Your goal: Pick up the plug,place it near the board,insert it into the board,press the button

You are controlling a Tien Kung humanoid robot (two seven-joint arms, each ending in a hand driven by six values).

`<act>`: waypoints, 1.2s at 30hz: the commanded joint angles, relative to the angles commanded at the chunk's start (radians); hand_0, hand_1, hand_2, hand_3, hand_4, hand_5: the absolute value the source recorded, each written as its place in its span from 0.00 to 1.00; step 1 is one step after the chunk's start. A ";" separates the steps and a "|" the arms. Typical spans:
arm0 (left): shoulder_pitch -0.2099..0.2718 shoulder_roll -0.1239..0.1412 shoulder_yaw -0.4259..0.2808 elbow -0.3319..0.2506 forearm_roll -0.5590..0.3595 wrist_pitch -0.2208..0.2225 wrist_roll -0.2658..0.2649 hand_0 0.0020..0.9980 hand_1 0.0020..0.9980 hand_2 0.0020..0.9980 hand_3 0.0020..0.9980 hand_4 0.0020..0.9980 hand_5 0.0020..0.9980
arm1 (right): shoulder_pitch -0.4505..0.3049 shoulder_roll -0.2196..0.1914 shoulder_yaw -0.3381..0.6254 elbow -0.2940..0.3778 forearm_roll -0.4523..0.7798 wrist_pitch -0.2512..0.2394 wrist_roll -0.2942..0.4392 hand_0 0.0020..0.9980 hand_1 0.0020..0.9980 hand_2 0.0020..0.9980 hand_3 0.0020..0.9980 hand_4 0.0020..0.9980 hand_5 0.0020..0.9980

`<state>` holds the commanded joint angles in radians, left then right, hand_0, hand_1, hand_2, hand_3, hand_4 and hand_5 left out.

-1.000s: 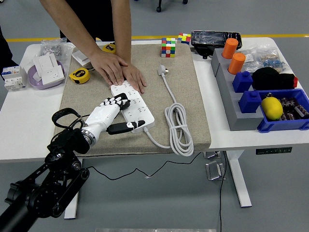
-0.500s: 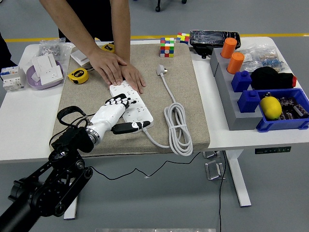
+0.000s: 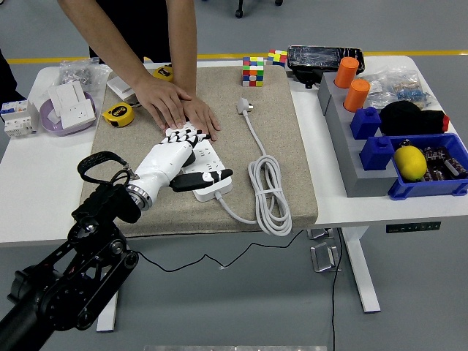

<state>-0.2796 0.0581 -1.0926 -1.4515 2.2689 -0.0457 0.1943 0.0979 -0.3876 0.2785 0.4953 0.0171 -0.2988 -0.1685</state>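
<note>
At the far left of the white table we see a purple bowl holding white sockets, and beside it a yellow tape measure on the edge of the beige mat. From the lower left the robot's left hand reaches in over the mat and rises above the white power strip, its 4 fingers flat and extended along the strip's top, its dark thumb stretched across the near end. It grasps nothing; we read the hand as released and lifting away from the board. Just beyond it, the person's 2 hands rest on the strip's far end, seemingly steadying it.

To the right, the strip's own plug lies on the mat well apart from the robot hand, its white cable running back in loops to the strip's near end. Further right stand a Rubik's cube, then a grey stand with 2 orange cylinders, and a blue bin holding a lemon.

We judge that the black plug is already picked up and inserted in the board, and the hand is where the button press would occur; we cannot tell whether a button is under it. The next move calls for pressing the button on the board.
</note>
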 joint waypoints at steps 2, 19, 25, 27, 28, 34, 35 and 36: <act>0.005 0.004 0.005 -0.050 0.000 -0.012 0.012 0.92 0.90 0.86 0.94 1.00 0.74 | 0.000 0.000 0.001 0.000 -0.001 0.000 0.000 1.00 0.89 0.82 0.83 1.00 1.00; 0.023 0.039 0.039 -0.234 0.000 -0.183 0.050 0.23 0.13 0.19 0.87 0.61 0.13 | -0.003 0.001 -0.004 -0.002 0.000 -0.001 0.000 1.00 0.89 0.82 0.83 1.00 1.00; 0.018 0.040 0.048 -0.216 0.000 -0.265 0.062 0.19 0.07 0.15 0.85 0.53 0.07 | -0.003 0.003 -0.005 -0.001 -0.001 -0.002 0.000 1.00 0.89 0.82 0.83 1.00 1.00; 0.014 0.041 0.050 -0.202 0.000 -0.301 0.067 0.19 0.07 0.15 0.85 0.53 0.07 | -0.003 0.003 -0.006 -0.001 -0.002 -0.002 0.000 1.00 0.89 0.82 0.83 1.00 1.00; 0.012 0.041 0.051 -0.194 0.000 -0.317 0.070 0.19 0.07 0.15 0.85 0.53 0.07 | -0.004 0.003 -0.006 -0.001 -0.001 -0.002 0.000 1.00 0.89 0.82 0.83 1.00 1.00; 0.002 0.035 0.057 -0.126 0.000 -0.370 0.075 0.18 0.06 0.14 0.86 0.54 0.00 | -0.005 0.001 -0.009 -0.001 0.000 -0.003 -0.001 1.00 0.89 0.82 0.83 1.00 1.00; -0.001 0.032 0.057 -0.108 0.000 -0.369 0.074 0.18 0.06 0.14 0.86 0.54 0.00 | -0.005 0.001 -0.009 -0.001 0.000 -0.003 -0.001 1.00 0.89 0.82 0.83 1.00 1.00; -0.002 0.029 0.056 -0.094 0.000 -0.367 0.072 0.18 0.06 0.14 0.89 0.55 0.00 | -0.005 0.001 -0.008 -0.001 -0.001 -0.003 0.000 1.00 0.89 0.82 0.83 1.00 1.00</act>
<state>-0.2821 0.0871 -1.0362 -1.5451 2.2689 -0.4125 0.2666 0.0931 -0.3861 0.2701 0.4940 0.0165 -0.3014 -0.1689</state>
